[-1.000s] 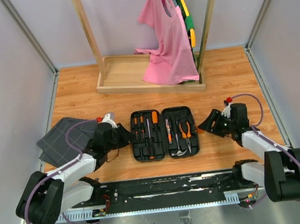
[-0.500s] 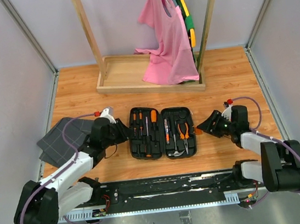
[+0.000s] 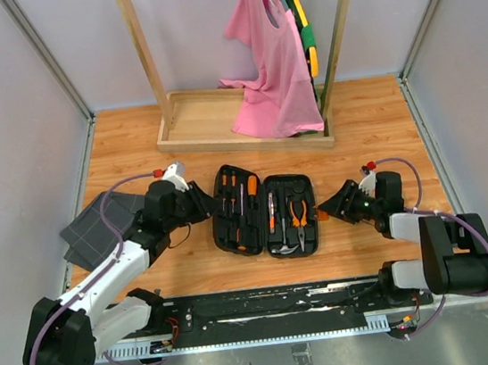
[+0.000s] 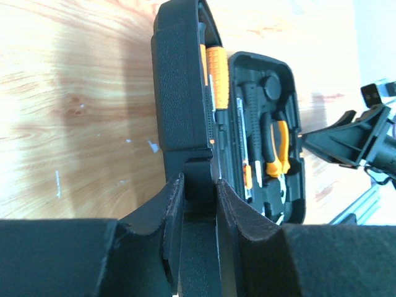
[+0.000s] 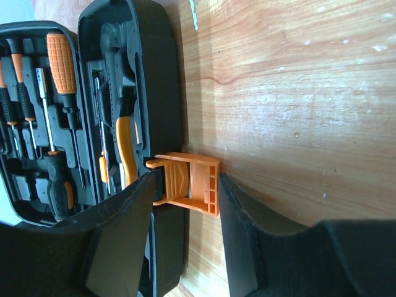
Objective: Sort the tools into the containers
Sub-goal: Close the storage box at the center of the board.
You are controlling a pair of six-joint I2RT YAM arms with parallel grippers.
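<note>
**Case (image 4: 179, 93) near the surface's (image 3: 132, 152) middle, left half tilted up.**
Left claw (image 4: 199, 179) clenched on that half; right claw (image 5: 185, 178) straddled the latch (image 5: 192, 185), grip unclear. A steep tilt could spill the screwdrivers (image 5: 60, 59).

The left gripper (image 3: 200, 204) has lifted the left half of the black plastic hinged tool case (image 3: 220, 235); the right gripper (image 3: 335, 206) narrowed around its small orange latch (image 5: 189, 182).
</note>
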